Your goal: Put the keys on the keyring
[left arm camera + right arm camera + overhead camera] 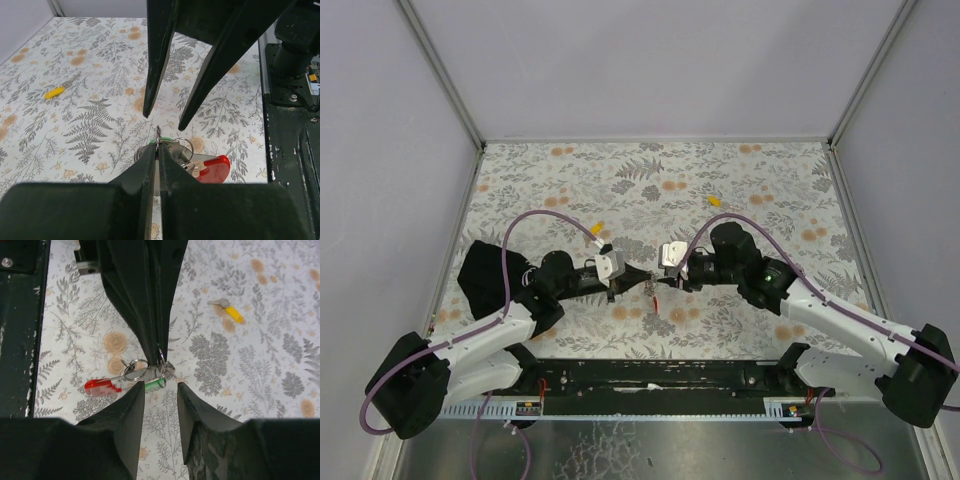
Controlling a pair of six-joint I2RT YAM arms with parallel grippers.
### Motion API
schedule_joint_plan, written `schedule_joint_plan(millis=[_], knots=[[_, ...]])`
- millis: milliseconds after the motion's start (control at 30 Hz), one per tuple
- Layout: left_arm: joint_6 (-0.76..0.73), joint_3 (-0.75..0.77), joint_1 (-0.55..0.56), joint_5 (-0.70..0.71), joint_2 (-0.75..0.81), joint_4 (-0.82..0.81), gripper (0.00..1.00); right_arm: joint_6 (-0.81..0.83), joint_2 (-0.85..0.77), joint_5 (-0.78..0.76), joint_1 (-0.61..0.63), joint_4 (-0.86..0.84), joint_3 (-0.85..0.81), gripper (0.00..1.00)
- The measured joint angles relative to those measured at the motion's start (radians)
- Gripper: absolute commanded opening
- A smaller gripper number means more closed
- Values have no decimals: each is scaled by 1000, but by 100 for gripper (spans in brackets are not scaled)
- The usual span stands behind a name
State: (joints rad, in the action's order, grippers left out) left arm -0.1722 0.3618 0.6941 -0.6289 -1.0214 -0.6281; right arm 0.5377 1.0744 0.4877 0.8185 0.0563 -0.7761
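**Top external view.** Worktop (720, 170): flat sheet printed with grey ferns and orange blossoms, walled by plain pale panels. The two black arms, trailing purple cables, meet nose to nose near its middle.
- Left gripper (625, 279) and right gripper (666, 283) face each other.
- The keyring (652, 292) sits between them as a tiny red-and-metal speck; detail is too small to read.
- Yellow key (598, 227) lies behind the left gripper.
- Second yellow key (715, 201) lies farther back, well apart from the grippers.

**Left wrist view.**
- Left gripper (156, 148): matt black tapered jaws pressed together, pinching a thin metal ring of the keyring (183, 145) at their tips.
- The keyring's bright wire loops end in a glossy, rounded red tab (216, 167).
- Green key (166, 140): its plastic cap peeps out against the loops.
- Right gripper (165, 120): pointed jaws hang just above, parted narrowly, with nothing between them.
- A yellow key (54, 92) lies flat on the print, far left.

**Right wrist view.**
- Right gripper (160, 387): blunt black jaws moderately apart and empty, just short of the keyring.
- The left gripper's closed wedge (159, 347) comes down onto the wire loops (135, 370).
- The red tab (102, 386) points left and the green key (155, 384) lies beside the loops.
- A yellow key (232, 314), with a grey metal blade, lies at upper right.
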Motion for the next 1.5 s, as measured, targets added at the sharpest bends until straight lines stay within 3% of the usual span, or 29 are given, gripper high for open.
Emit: schedule_joint_plan(millis=[500, 633, 767, 833, 1133, 1500], knots=[[-36, -17, 0, -69, 10, -1, 0, 13, 60, 124, -29, 29, -3, 30], [-39, -17, 0, -76, 12, -1, 0, 12, 68, 138, -29, 28, -6, 21], [-39, -18, 0, -89, 12, 0, 0, 11, 76, 153, -29, 27, -6, 2], [-40, -22, 0, -91, 12, -1, 0, 9, 80, 154, -31, 26, -7, 0], [-51, -39, 0, -69, 49, -7, 26, 2, 88, 115, -31, 94, -55, 0], [-73, -36, 0, -56, 49, 3, 33, 31, 129, 99, -31, 244, -212, 0]])
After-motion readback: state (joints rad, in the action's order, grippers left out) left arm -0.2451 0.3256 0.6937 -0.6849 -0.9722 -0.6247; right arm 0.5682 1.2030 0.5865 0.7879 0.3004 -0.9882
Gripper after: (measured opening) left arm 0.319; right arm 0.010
